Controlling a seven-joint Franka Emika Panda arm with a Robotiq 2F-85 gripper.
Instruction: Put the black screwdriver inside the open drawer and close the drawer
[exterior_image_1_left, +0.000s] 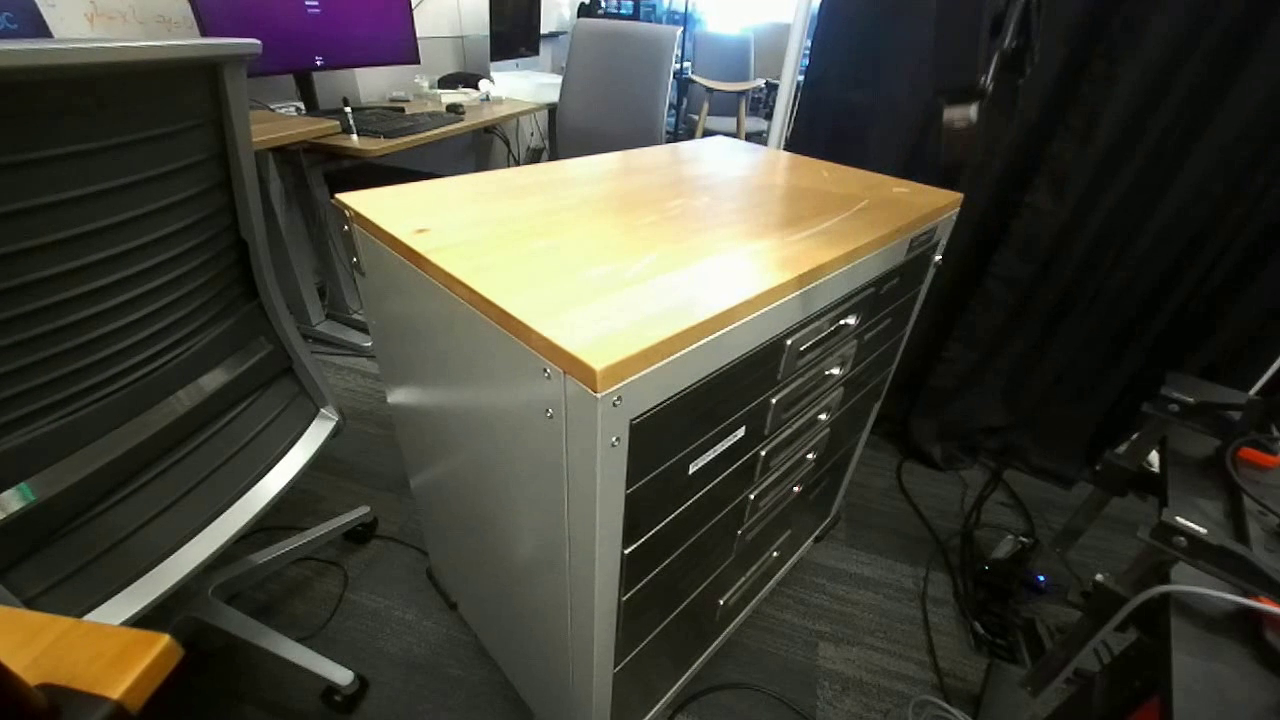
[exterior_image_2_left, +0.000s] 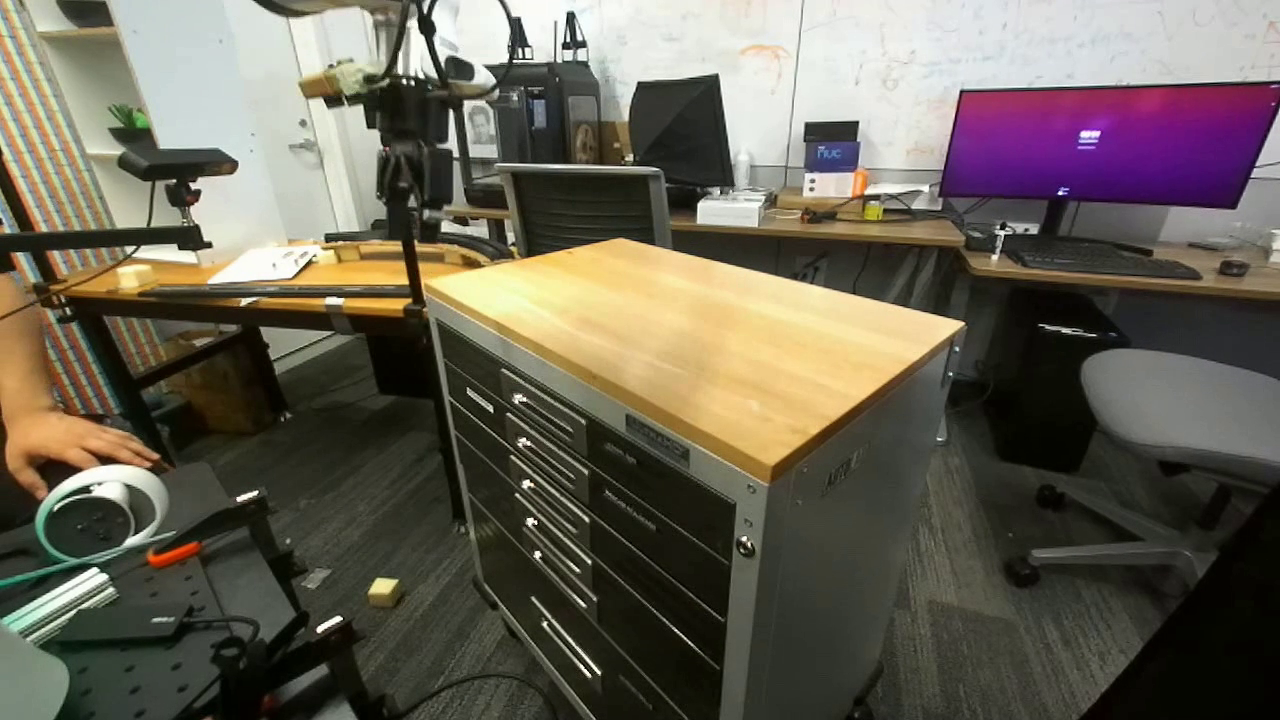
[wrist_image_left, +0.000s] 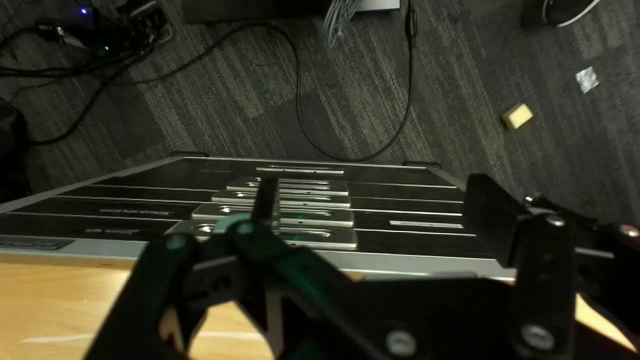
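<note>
Your black two-fingered gripper (wrist_image_left: 375, 211) stands with fingers wide apart; the dark, wide, shallow top drawer (exterior_image_2_left: 608, 450) sits flush in the wood-topped grey metal cabinet (exterior_image_1_left: 480, 450)

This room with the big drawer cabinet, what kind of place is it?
Probably a robotics lab or office: the wrist view shows a robot gripper, and both exterior views show a scribbled-on whiteboard and a purple computer screen.

You are in an office-style lab: a wide, purple-screened black monitor (exterior_image_2_left: 1110, 150), a large marker-scribbled whiteboard (exterior_image_2_left: 880, 55), a flat black stand-mounted camera (exterior_image_2_left: 178, 163), and a wood-topped grey metal tool cabinet (exterior_image_2_left: 830, 550).
</note>
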